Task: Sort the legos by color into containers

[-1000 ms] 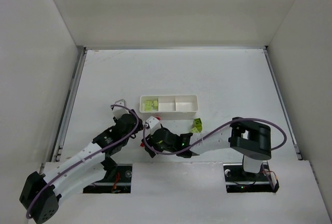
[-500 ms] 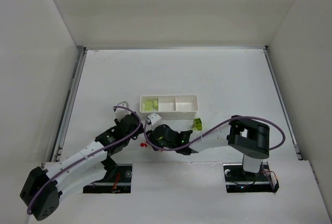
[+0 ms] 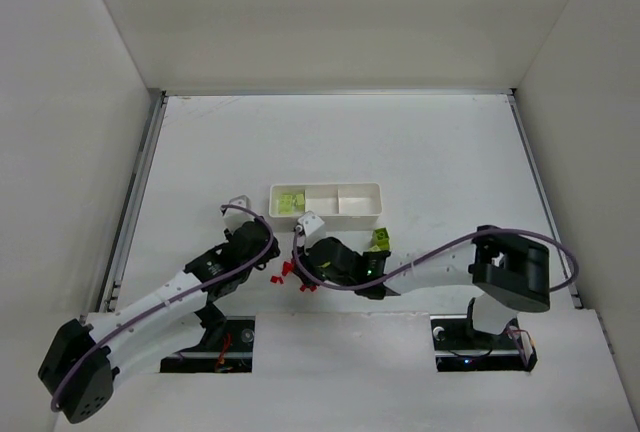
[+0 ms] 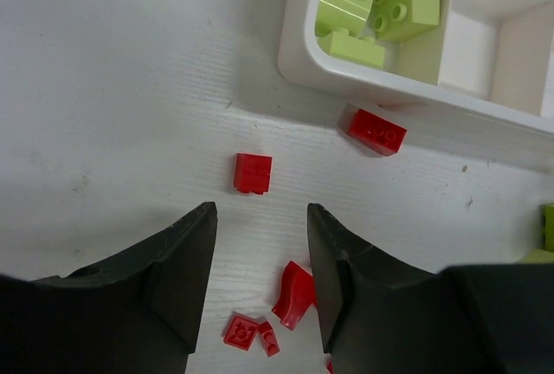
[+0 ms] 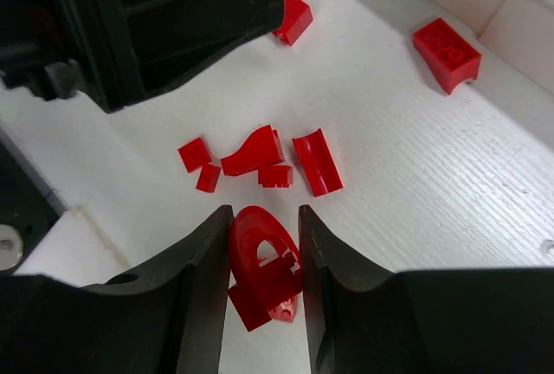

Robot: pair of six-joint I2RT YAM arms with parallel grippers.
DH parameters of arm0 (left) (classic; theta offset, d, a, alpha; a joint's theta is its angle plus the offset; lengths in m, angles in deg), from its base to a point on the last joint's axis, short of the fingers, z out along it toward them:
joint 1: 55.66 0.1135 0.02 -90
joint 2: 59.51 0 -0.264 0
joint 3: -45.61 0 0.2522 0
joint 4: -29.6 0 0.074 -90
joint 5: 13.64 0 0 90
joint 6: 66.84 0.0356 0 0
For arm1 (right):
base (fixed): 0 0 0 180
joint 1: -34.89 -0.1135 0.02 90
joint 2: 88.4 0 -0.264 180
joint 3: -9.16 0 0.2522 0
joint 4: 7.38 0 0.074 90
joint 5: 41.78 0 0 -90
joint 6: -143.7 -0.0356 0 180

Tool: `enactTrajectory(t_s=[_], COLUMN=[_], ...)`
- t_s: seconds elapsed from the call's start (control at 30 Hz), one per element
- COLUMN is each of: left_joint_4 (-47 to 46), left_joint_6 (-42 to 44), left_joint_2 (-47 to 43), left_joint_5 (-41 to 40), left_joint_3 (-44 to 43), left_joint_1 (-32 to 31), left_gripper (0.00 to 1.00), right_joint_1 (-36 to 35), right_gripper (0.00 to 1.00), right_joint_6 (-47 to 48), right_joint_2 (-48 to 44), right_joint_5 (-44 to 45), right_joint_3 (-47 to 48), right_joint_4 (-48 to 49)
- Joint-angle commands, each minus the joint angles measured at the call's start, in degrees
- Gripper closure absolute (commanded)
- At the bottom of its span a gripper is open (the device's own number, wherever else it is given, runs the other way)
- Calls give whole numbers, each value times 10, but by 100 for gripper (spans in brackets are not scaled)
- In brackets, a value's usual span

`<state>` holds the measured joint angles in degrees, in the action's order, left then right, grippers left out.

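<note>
Several red legos (image 4: 253, 173) lie loose near the tray (image 4: 305, 64), one in right jaws.

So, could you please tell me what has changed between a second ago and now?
The right gripper closed on a red piece picked from the loose red bricks, and that arm's elbow swung to the right. The left gripper stayed open above the red bricks. The tray and its yellow-green bricks did not move.
</note>
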<state>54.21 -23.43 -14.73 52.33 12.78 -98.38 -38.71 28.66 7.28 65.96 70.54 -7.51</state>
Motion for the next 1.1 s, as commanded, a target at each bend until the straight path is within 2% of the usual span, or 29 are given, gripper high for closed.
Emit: enactTrajectory(t_s=[0.0,0.17,0.3,0.53,0.77,0.83,0.9,0.97,1.07], left_joint_4=[9,14,21,39,42,41,42,43,37], left_joint_6=[-36,-27,-21,-30,-32,-34,-36,-34,-33], left_joint_2=[-7,-7,-17,-1,38,50,60,73,87], left_joint_5=[-14,-13,-12,-35,-49,-59,-68,-73,-78], left_joint_3=[-1,-1,0,-11,-19,-19,-24,-28,-29], left_joint_1=[-14,-50,-93,-141,-172,-182,-190,-196,-203], left_gripper=[58,66,67,62,55,55,55,55,56], right_joint_1=[16,66,126,206,243,245,244,244,244], right_gripper=[78,79,79,79,77,71,56,48,44], right_joint_6=[-5,-13,-15,-28,-46,-49,-53,-54,-55], right_joint_2=[-51,-116,-141,-64,-1,10,13,12,-1], right_joint_5=[11,10,4,3,-9,-9,-19,-25,-24], right_joint_3=[-9,-26,-21,40,79,88,92,92,82], right_joint_4=[21,13,18,37,63,64,66,69,69])
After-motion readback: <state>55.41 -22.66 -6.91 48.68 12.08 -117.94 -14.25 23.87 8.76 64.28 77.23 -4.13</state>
